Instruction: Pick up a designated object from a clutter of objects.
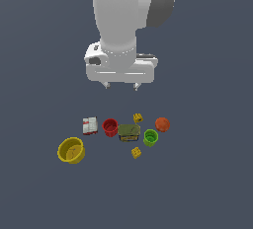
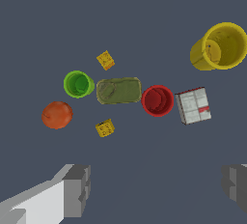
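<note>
A white robot arm hangs high above a dark grey floor, its gripper point(image 1: 122, 86) pointing straight down with the 2 fingertips spread wide apart and nothing between them, released and well above everything. The target, a rounded-rectangular tin can point(image 1: 129, 132) with an olive-green lid, lies flat on the floor in the middle of a loose row of small items. A red cup point(image 1: 110, 127) stands just beside one short end of the can and a green cup point(image 1: 150, 137) just beside the other, so a grasp along the row would likely collide; closing across the can's long sides looks the freer choice. 2 small yellow holed blocks, one point(image 1: 138, 118) behind the can and one point(image 1: 136, 152) in front of it, sit near those long sides but apart from them. An orange round thing point(image 1: 162, 124) lies beyond the green cup, a red-and-white box point(image 1: 90, 125) beyond the red cup, and a yellow cup point(image 1: 71, 150) further out, standing upright. The exterior view shows the arm's height and the can's label side. The wrist view looks down on the lid point(image 2: 118, 91), shows the gaps around the can, and shows the open fingers point(image 2: 77, 189) at the frame edge.
</note>
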